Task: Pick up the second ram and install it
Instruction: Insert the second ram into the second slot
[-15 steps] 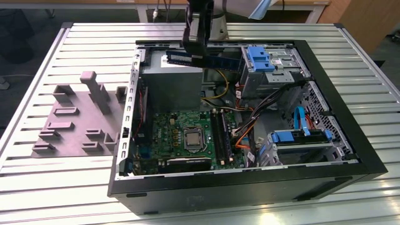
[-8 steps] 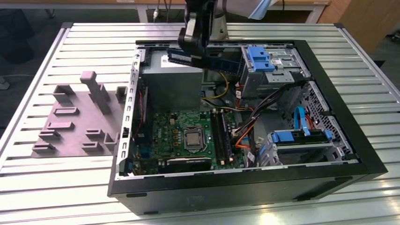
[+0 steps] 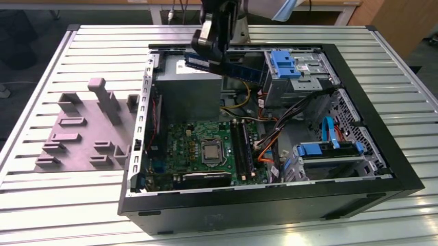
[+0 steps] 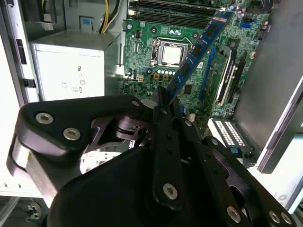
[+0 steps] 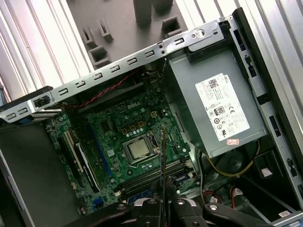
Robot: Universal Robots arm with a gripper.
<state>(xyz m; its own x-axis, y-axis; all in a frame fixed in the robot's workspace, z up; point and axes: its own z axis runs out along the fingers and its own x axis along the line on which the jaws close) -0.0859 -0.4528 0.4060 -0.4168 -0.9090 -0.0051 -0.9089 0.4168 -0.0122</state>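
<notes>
My gripper (image 3: pixel 208 55) hangs over the open computer case, above the grey power supply (image 3: pixel 183 95). It is shut on the second ram (image 3: pixel 239 70), a long blue-green stick with black chips. The stick juts out on both sides of the fingers, sloping down toward the exterior view's right. In the second wrist view the ram (image 4: pixel 199 47) reaches out from the gripper (image 4: pixel 163 101) over the green motherboard (image 4: pixel 156 33). In the first wrist view the ram (image 5: pixel 163 156) appears edge-on as a thin line rising from the gripper (image 5: pixel 163 204). The long black sockets (image 3: pixel 241 148) lie beside the processor (image 3: pixel 209 151), well below the stick.
A grey moulded holder block (image 3: pixel 85 128) sits on the slatted table at the exterior view's left of the case. Drive cages with blue latches (image 3: pixel 284 64) and bundles of cables (image 3: pixel 287 118) fill the case's right half. The case walls (image 3: pixel 274 200) stand tall around the motherboard.
</notes>
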